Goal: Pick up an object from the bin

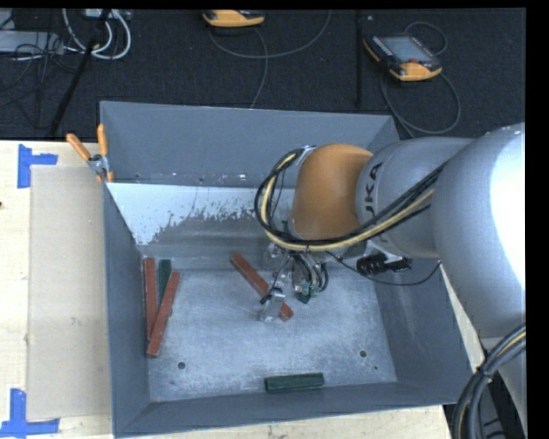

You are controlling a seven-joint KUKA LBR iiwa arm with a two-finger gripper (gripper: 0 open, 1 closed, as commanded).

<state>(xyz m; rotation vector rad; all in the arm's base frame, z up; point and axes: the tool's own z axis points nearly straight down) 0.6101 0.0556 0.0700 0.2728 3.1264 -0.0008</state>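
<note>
- Right now gripper is low in the grey bin, near mid-floor, on the lower end of a red-brown flat stick.
- Stick lies slanted, upper end toward the back wall, lower tip poking out just beside the gripper.
- Spread or clamped: can't tell, the wrist hides it.
- Left side: two more red-brown sticks with a dark green one, touching.
- Front wall: dark green bar, well apart.

Dark floor at the top, with loose cables and two orange-and-black handsets.
</note>
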